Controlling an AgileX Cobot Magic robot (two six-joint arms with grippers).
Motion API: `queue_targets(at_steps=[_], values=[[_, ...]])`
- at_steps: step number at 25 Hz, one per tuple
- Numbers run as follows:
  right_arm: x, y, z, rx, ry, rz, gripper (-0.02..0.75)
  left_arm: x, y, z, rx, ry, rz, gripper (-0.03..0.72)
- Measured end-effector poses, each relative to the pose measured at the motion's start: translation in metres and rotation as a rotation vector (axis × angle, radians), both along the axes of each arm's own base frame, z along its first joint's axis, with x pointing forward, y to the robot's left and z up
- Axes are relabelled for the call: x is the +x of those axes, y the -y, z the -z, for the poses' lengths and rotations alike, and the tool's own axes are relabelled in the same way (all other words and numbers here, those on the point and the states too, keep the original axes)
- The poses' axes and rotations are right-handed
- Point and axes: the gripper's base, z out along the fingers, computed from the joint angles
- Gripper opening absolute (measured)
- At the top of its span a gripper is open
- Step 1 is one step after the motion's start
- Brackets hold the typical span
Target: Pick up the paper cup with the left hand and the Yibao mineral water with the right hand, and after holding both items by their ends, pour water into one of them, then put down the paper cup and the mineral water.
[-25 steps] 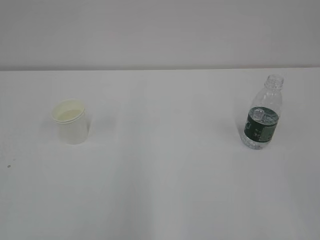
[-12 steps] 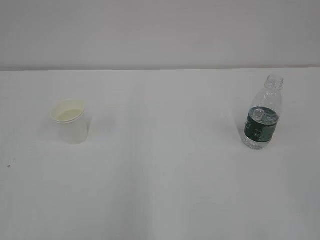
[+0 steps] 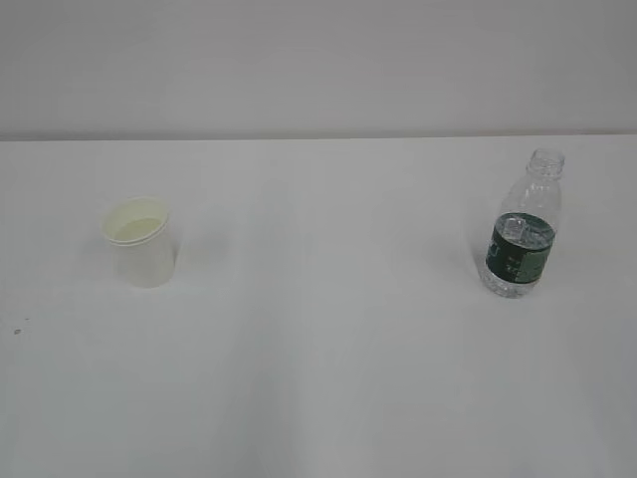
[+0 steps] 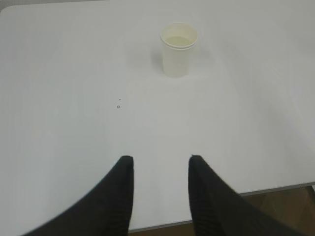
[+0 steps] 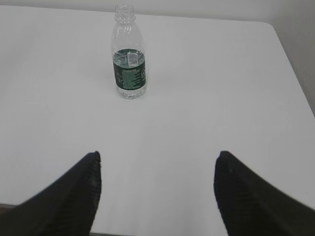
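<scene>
Neither arm shows in my exterior view, and both wrist views cut the black grippers off below the fingertips. I read the left hand (image 4: 161,164) part open and empty, with the small white paper cup (image 4: 178,50) upright well ahead. I read the right hand (image 5: 157,162) wide and empty, the clear green-labelled capless water bottle (image 5: 129,54) standing well ahead, slightly left.

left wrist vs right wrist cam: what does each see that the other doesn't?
Only the left wrist view: the paper cup, upright on the table, ahead of the left end effector, whose fingers stand apart with nothing between them. Only the right wrist view: the Yibao mineral water, upright and capless, ahead of the right end effector, open wider and also empty. Both: the white table and its near edge, with each item standing clear of the fingers.
</scene>
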Motion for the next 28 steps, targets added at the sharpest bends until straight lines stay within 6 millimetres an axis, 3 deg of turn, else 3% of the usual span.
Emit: queue_targets(at_steps=[11, 28], values=[[-0.0001, 0.0000, 0.0005, 0.000, -0.004, 0.000, 0.540, -0.0001, 0.0000, 0.0002, 0.000, -0.002, 0.000, 0.315], [-0.0010, 0.0003, 0.0023, -0.002, -0.027, 0.002, 0.540, -0.0005, 0.0034, -0.0002, -0.034, -0.004, 0.024, 0.318]])
